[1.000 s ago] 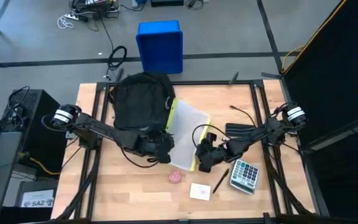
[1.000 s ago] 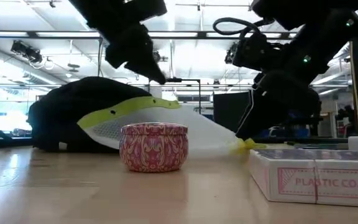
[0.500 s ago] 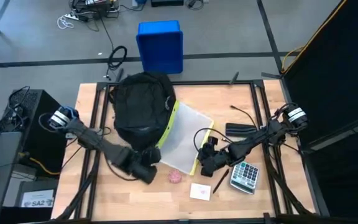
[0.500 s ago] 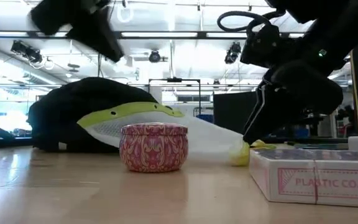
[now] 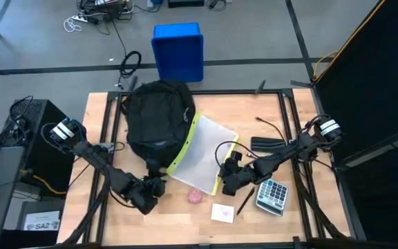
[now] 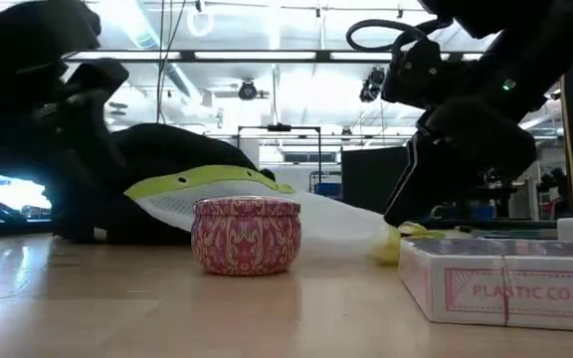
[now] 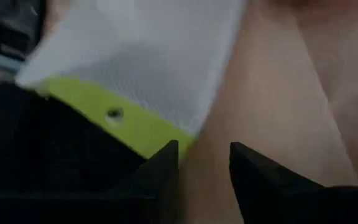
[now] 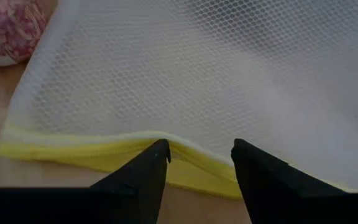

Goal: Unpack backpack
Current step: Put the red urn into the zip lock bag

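Observation:
The black backpack lies at the table's far left. A white mesh pouch with yellow trim lies beside it. The pouch's yellow-strip end leans up on the backpack, and its other end is on the table. My right gripper points down at the pouch's near yellow hem, open, one finger on each side of a small rise in it. My left gripper hangs low at the near left, open and holding nothing, facing the pouch's yellow strip. My right gripper comes at the pouch's near yellow hem slanting down from the table's right. Its fingertips stand at the hem, which humps up a little between them and lies on the table. I cannot tell whether they touch it.
A pink patterned tin and a card box sit near the front edge. A pen and a calculator lie right of my right gripper. A flat black object lies farther back. A blue bin stands beyond the table.
My left gripper has gone from above the pouch's yellow strip toward the table's near-left and down. My right gripper shifted slightly toward the near right early on, and the pouch slid a little that way with it. The pouch's raised yellow end has sunk somewhat.

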